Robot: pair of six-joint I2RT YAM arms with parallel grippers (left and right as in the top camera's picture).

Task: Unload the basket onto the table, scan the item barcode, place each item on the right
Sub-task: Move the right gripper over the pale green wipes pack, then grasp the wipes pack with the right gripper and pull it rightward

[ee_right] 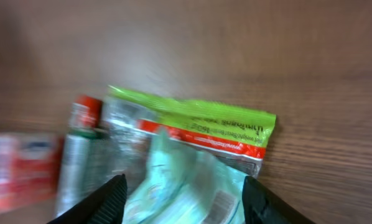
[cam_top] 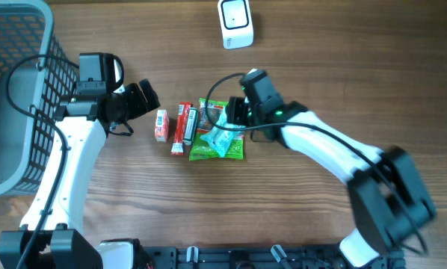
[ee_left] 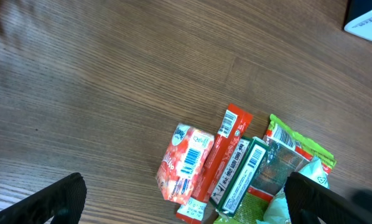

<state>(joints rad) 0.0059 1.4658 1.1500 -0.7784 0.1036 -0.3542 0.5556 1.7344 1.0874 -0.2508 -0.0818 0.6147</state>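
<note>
Several items lie in a row mid-table: a small red-and-white pack (cam_top: 161,125), a long red box (cam_top: 184,127), a dark green box (cam_top: 194,123) and a green packet (cam_top: 208,149) with a pale teal packet (cam_top: 223,140) on top of it. My right gripper (cam_top: 229,118) hangs open over the teal packet (ee_right: 186,186), which shows a barcode between the two fingers. My left gripper (cam_top: 147,96) stands wide open and empty, just left of the red-and-white pack (ee_left: 185,163). The white scanner (cam_top: 235,22) sits at the far edge.
A grey mesh basket (cam_top: 14,97) fills the far left of the table. In the left wrist view, the red box (ee_left: 220,158), the green box (ee_left: 241,175) and the green packet (ee_left: 298,146) show printed barcodes. Bare wood lies around the items.
</note>
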